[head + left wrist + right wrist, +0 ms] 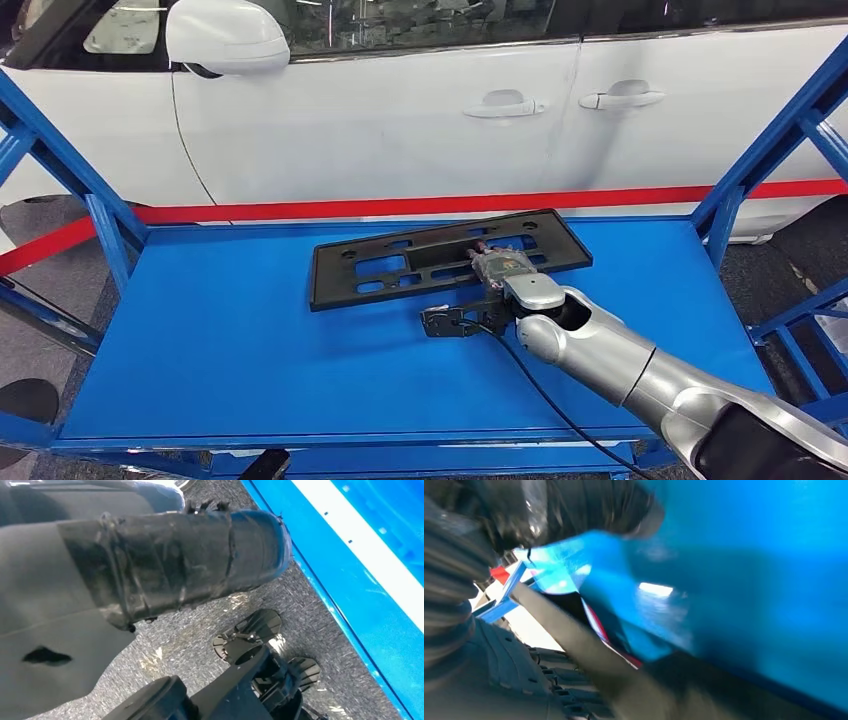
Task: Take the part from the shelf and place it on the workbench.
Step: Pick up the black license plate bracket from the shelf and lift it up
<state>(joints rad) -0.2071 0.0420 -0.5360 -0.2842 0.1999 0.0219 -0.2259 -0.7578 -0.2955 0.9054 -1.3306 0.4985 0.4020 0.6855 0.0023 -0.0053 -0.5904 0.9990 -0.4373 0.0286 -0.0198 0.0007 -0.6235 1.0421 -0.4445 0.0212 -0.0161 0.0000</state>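
Currently the flat black plastic plate frame with rectangular cut-outs [445,258] is held in the right hand above the blue painted metal shelf surface [250,330], toward its far edge and a little right of centre, its long side roughly parallel to that edge and slightly skewed. It is tilted and lifted off the surface.

The right hand [500,268] is stretched out on its silver arm [620,365] from the near right corner and sits over the near long edge of the frame, right of the frame's middle. Head view shows the hand from behind; how the fingers grip the frame I cannot tell. Right wrist view is blurred: blue surface and a dark slanting shape, no readable finger position.

A small black bracket-like piece [455,322] is mounted on the hand just beside the wrist, on the near side of the frame; a black cable [560,410] runs from there toward the near edge.

Left wrist view looks down at grey speckled floor [190,630] and the blue shelf edge [350,605]; the left hand's own state cannot be told from it.

Behind the shelf stands a white car [400,110], with a red stripe [400,207] along the far edge.

Progress, as judged: reach completed, frame grasped and lifted. Remaining: carry the frame to the workbench, set it down. No workbench identifiable.
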